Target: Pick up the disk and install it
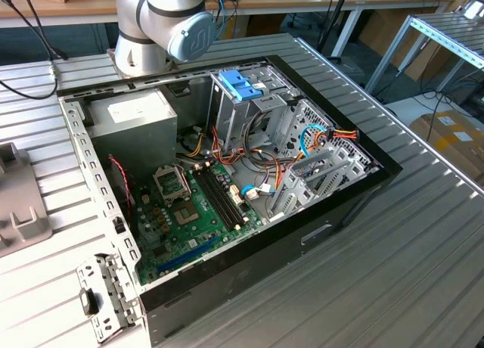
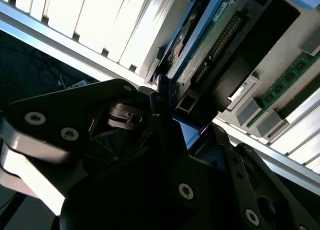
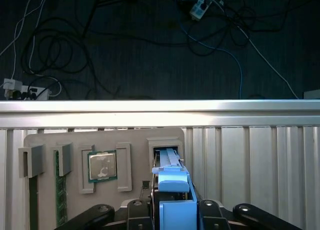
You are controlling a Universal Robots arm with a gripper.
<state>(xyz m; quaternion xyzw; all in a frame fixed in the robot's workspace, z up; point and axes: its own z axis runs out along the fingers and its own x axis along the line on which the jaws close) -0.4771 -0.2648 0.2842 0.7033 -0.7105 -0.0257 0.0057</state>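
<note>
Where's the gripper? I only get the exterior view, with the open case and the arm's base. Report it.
Observer: In the first wrist view, the gripper hangs over a grey tray lying near the edge of the ribbed table.
Operator: Tell me what it holds.
Observer: It is shut on the disk, held edge-on with a light-blue rail facing the first wrist camera.
Operator: List what else sits in that tray.
Observer: A processor and memory sticks, each in its own recess.
</note>
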